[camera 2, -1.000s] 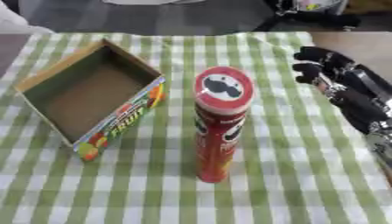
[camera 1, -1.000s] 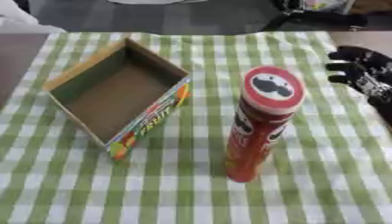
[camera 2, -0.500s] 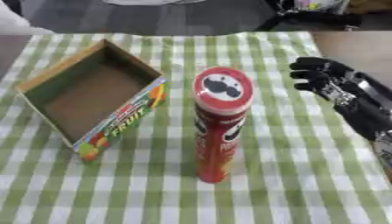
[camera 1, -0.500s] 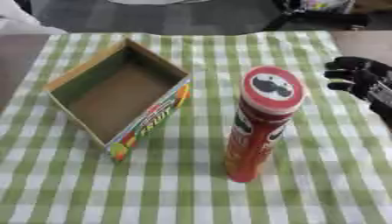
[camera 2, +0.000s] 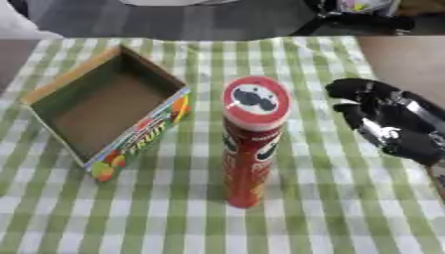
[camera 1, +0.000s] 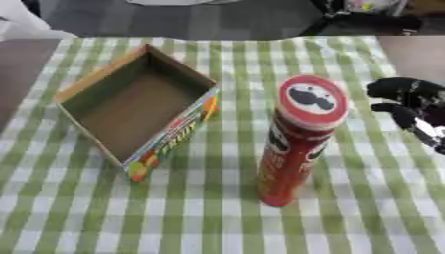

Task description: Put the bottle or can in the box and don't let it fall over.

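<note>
While standing: tall can (camera 2: pixel 252 144) upright beside empty box (camera 1: pixel 139 104).
Right hand (camera 2: pixel 382 121): fingers open, holding nothing.
Risk: sideways knock topples can.

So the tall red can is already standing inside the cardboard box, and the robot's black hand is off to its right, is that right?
Not quite. The red can stands upright on the checked cloth, to the right of the open cardboard box, not inside it; the box holds nothing. The right eye view shows the gap between them. The right hand is indeed to the can's right, not touching it.
</note>
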Controlling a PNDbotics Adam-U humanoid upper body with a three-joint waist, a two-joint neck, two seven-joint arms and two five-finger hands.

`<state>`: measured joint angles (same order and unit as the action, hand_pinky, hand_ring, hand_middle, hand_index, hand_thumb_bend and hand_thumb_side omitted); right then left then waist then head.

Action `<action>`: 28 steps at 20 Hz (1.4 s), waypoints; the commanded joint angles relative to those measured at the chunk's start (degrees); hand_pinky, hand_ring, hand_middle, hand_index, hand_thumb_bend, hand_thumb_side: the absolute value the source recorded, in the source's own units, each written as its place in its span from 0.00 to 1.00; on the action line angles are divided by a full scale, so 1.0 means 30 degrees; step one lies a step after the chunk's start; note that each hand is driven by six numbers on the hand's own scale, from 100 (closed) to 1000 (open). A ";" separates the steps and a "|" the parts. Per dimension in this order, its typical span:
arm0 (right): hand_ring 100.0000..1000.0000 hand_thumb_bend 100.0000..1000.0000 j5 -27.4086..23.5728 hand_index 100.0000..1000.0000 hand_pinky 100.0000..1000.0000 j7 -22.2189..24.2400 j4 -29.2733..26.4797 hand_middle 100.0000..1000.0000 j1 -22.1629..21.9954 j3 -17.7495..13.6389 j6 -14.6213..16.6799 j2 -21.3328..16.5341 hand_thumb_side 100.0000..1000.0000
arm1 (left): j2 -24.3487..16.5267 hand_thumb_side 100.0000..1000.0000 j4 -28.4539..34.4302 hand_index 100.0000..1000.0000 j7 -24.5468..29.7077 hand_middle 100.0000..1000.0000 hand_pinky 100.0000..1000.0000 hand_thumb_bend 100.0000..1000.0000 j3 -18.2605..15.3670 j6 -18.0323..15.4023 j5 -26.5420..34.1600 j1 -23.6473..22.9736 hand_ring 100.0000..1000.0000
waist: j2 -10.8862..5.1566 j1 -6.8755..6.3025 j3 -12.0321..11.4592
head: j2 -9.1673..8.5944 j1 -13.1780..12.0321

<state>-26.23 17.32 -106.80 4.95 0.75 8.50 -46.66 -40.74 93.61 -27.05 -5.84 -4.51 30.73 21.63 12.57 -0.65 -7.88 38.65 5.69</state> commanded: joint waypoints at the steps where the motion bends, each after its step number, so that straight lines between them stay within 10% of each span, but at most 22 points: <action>1: 0.97 0.07 0.0167 0.89 0.91 0.0448 -0.0187 0.87 -0.0008 -0.0148 0.0120 -0.0453 0.27 | -0.0569 0.80 0.0168 0.91 0.0078 0.87 0.77 0.61 -0.0159 -0.0026 0.0049 0.0171 0.90 | -0.0245 -0.0054 0.0026 | -0.0204 -0.0115; 28: 0.99 0.10 0.2235 0.95 0.93 0.0059 -0.1191 0.94 -0.0132 0.1469 -0.1853 -0.0377 0.32 | -0.0341 0.80 0.0194 0.90 0.0297 0.86 0.76 0.60 -0.0042 0.0007 0.0228 0.0179 0.90 | -0.0226 0.0010 -0.0192 | -0.0207 -0.0297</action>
<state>-19.50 17.85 -109.38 4.08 5.33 3.35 -46.63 -40.35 93.61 -26.38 -5.61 -4.40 31.32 21.65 12.63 -0.60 -8.39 38.63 4.86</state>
